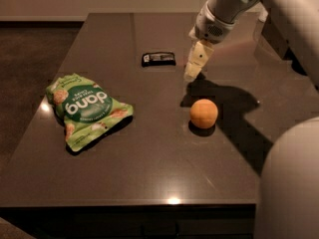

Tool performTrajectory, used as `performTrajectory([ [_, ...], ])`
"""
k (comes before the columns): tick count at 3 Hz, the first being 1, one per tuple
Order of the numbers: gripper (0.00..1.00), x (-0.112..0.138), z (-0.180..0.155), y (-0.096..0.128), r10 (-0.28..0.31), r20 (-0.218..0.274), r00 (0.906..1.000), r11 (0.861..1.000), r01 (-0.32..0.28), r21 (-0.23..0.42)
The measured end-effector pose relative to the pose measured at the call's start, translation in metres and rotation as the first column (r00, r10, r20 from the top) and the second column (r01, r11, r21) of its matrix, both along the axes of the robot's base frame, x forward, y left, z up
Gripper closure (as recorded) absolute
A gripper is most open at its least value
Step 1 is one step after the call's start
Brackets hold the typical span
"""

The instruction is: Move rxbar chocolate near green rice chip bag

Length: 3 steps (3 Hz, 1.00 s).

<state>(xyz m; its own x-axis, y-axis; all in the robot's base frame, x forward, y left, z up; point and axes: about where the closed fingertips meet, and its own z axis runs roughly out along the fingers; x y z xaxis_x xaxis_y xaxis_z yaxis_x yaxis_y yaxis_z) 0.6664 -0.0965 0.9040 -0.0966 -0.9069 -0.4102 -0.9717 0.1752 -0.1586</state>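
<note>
End effector (192, 71) hangs tip-down over the desk (149, 178), a little to the right of the rxbar chocolate (159, 59) and clear of it. Spread or pressed together: you cannot tell from this view. The bar lies flat toward the desk's far side. An orange fruit (204, 113) sits nearer the camera, below the end effector in the view. The green rice chip bag (85, 108) lies well apart from the bar, on the left of the view, label up.

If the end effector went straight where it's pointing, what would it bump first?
Probably the bare table, between the bar and the orange. The end effector hangs pointing down, tilted slightly left; depth is hard to judge.
</note>
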Motion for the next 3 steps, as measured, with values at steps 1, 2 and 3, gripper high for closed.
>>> performTrajectory([
  [1,0.00,0.020,-0.014,0.025,0.009,-0.033,0.9994,0.999,-0.007,0.038],
  [2,0.00,0.031,-0.023,0.046,0.009,-0.063,0.9980,0.998,-0.005,0.070],
  [3,0.00,0.039,-0.027,0.063,-0.001,-0.088,0.9961,0.994,0.010,0.109],
])
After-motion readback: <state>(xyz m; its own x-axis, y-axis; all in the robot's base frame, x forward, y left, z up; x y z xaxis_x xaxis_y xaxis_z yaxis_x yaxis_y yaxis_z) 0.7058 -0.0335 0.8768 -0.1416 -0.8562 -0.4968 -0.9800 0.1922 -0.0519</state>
